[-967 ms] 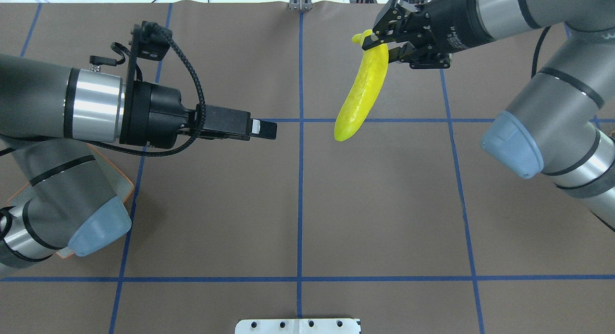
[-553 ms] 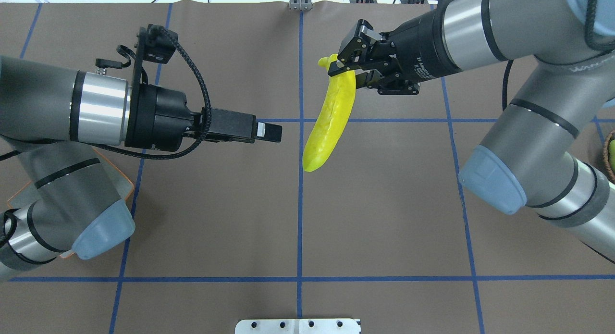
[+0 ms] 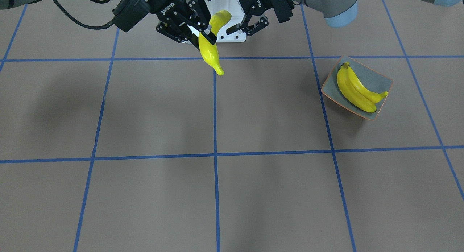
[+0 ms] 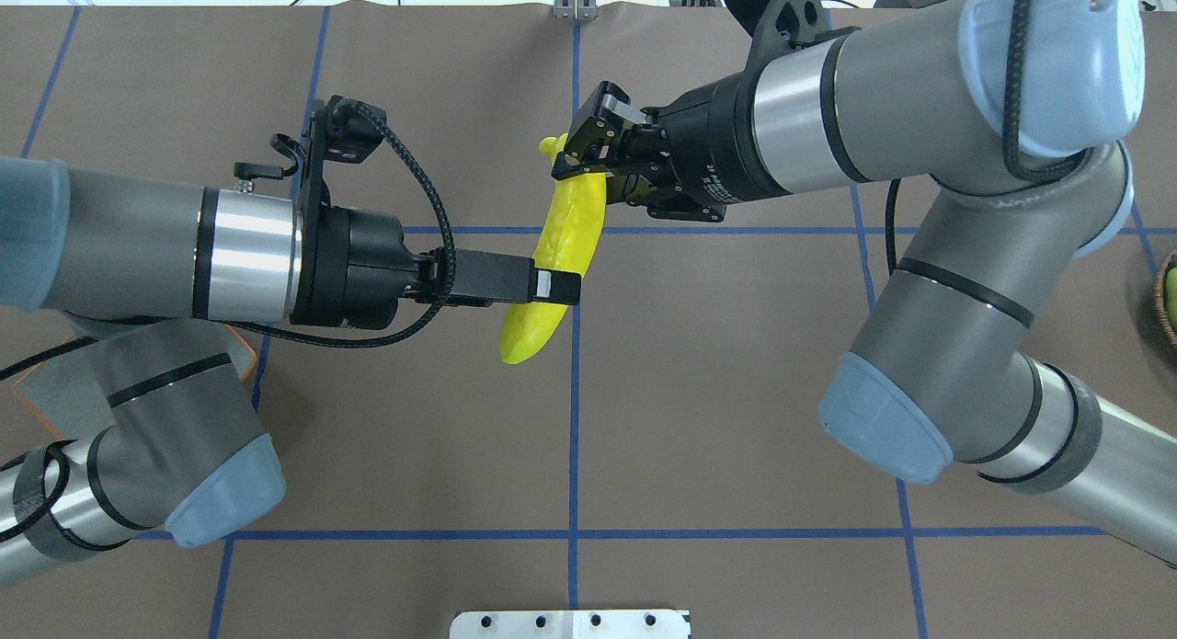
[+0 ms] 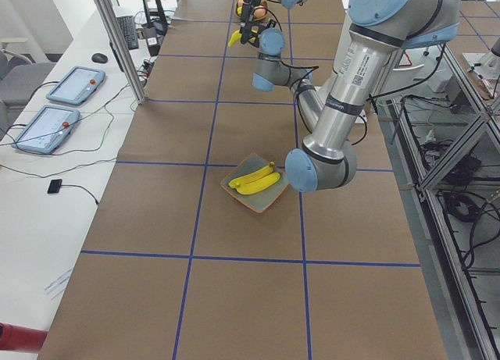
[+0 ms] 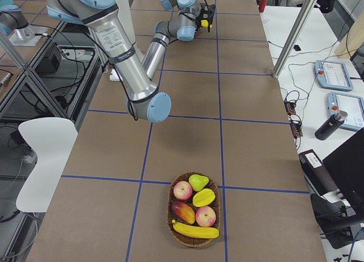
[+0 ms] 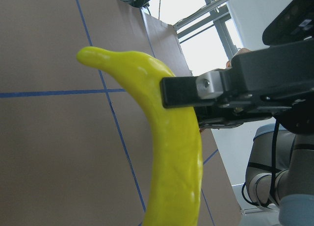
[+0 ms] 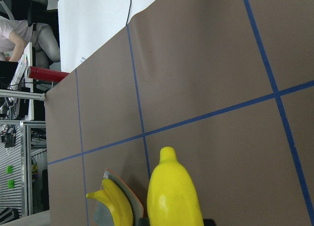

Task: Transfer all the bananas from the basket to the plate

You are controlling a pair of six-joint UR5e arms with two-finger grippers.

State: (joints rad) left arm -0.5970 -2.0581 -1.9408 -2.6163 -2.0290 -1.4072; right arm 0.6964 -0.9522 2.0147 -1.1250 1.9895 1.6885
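My right gripper [image 4: 575, 156] is shut on the stem end of a yellow banana [image 4: 565, 234], which it holds above the table's middle. My left gripper [image 4: 561, 288] stands open, with its jaws around the lower half of the same banana [image 3: 208, 49]. This banana fills the left wrist view [image 7: 176, 152]. The plate [image 3: 380, 81] holds two bananas [image 3: 353, 89] on the robot's left side. In the overhead view my left arm mostly hides the plate. The basket [image 6: 169, 208] at the robot's right holds one banana [image 6: 196, 231] among other fruit.
Apples [image 6: 183, 190], a pear and a mango share the basket. A white mounting plate [image 4: 570, 623] sits at the near table edge. Blue tape lines grid the brown table. Tablets [image 5: 74, 85] and cables lie on a side bench.
My right arm has carried the banana left and toward the robot. My left gripper has advanced to the right, and its jaws are now around the banana.
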